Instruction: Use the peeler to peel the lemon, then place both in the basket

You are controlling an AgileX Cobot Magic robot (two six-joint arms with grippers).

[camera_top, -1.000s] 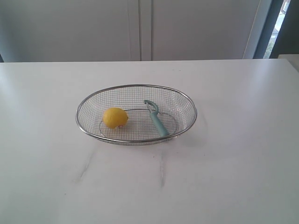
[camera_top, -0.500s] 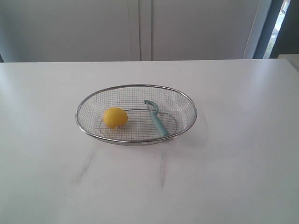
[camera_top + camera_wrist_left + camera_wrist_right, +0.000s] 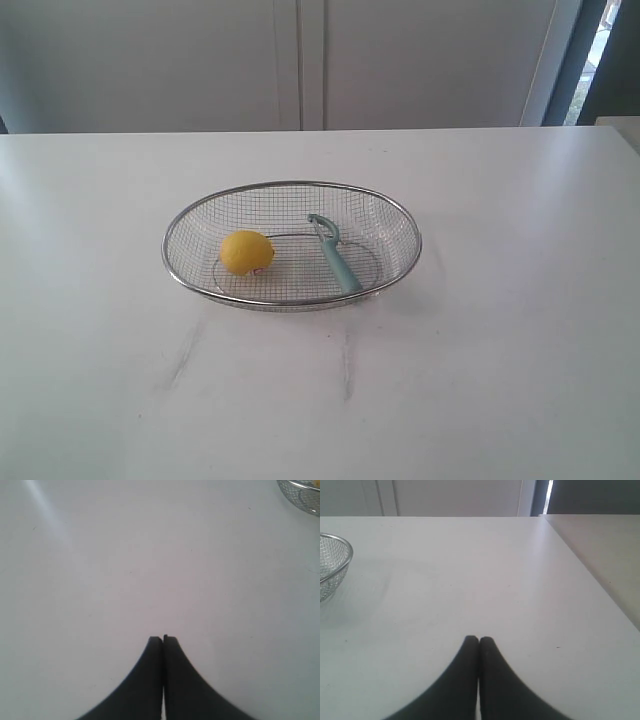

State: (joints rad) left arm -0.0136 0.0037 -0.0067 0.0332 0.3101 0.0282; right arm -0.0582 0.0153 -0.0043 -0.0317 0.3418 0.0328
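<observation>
Two tools, one per arm. The left tool (image 3: 163,639) is clenched, its two dark fingers pressed together with only a hairline seam between them and nothing held. It hangs over bare white table (image 3: 500,350). The right tool (image 3: 479,640) is likewise clenched on nothing, fingers meeting tip to tip, also over bare table. Each wrist view catches only an edge of the wire rim, so both tools are well apart from the task's things.

One basket (image 3: 291,184), an oval of silver wire mesh with a thick steel rim, stands near the middle of the table. It holds two items.

One lemon (image 3: 246,252), bright yellow and round, lies on the basket floor in the left half as seen from the exterior view. Whether its skin has been cut cannot be told at this size.

One peeler (image 3: 336,256), with a pale teal handle, lies right of centre on the basket floor. Its blade head points toward the far rim and its handle end lies against the near wall. Lemon and peeler are apart, not touching.

Beyond the far edge of the table stand pale cabinet doors (image 3: 300,60).
</observation>
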